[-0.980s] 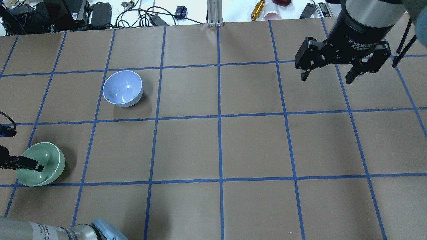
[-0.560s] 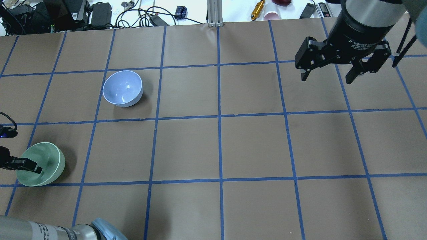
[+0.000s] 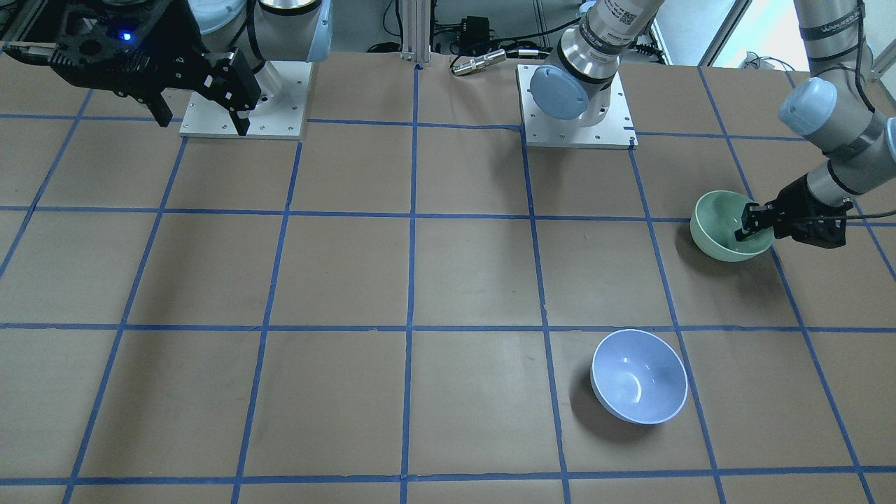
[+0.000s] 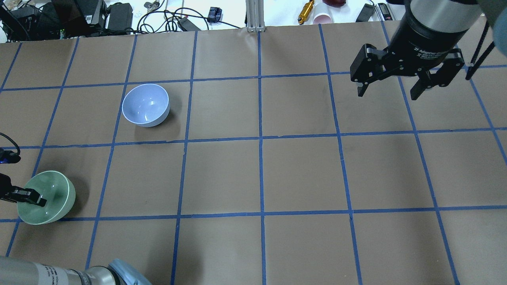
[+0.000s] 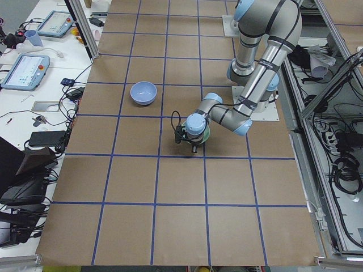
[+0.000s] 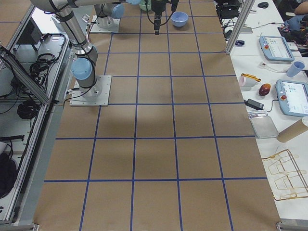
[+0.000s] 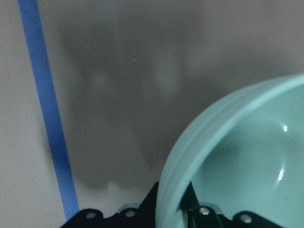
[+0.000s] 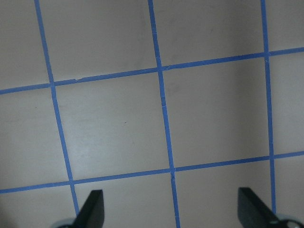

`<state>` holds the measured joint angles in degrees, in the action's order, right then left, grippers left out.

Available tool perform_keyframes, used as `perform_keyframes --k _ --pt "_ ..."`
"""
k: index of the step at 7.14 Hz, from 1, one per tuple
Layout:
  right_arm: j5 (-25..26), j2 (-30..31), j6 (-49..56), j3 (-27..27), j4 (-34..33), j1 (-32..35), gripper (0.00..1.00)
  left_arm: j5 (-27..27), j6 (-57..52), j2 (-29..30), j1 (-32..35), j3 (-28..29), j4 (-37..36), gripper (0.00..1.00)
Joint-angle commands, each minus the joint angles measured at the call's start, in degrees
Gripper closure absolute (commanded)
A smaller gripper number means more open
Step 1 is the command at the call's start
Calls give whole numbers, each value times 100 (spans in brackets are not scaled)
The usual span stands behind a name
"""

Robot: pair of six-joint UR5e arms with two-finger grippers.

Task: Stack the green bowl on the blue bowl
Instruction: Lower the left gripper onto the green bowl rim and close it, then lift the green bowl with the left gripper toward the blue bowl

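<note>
The pale mint-green bowl [image 4: 49, 196] sits on the table's left side, one grid square nearer the robot than the periwinkle-blue bowl [image 4: 145, 105]. My left gripper [image 4: 28, 196] is shut on the green bowl's left rim, with one finger inside and one outside. The left wrist view shows the rim [image 7: 247, 156] between the fingers, and the bowl looks slightly tilted. In the front view the green bowl [image 3: 724, 224] is held by the left gripper [image 3: 752, 227], and the blue bowl [image 3: 638, 376] stands upright and empty. My right gripper [image 4: 390, 89] hangs open and empty over the far right.
The table [image 4: 261, 174] is brown paper with a blue tape grid. Cables, power bricks and small items lie beyond the far edge [image 4: 119, 16]. The right wrist view shows only grid under the open right gripper [image 8: 173, 213].
The green bowl and the left gripper's finger have shifted slightly left and toward the robot, and the bowl's tilt has changed. The right arm has barely moved.
</note>
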<state>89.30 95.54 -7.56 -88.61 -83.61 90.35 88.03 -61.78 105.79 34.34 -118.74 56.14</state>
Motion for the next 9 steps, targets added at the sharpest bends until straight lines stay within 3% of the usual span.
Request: perform_keyframes --k 1,4,6,9 --pt "0 0 0 1 -6 0 0 -57 34 -67 73 305 254 100" --pt "0 0 0 1 -6 0 0 -391 271 -215 151 903 1431 100" --pt "0 0 0 1 -6 0 0 -514 542 -217 519 1683 2204 100" --pt "0 0 0 -7 2 0 0 -989 1313 -102 1187 2135 2340 100"
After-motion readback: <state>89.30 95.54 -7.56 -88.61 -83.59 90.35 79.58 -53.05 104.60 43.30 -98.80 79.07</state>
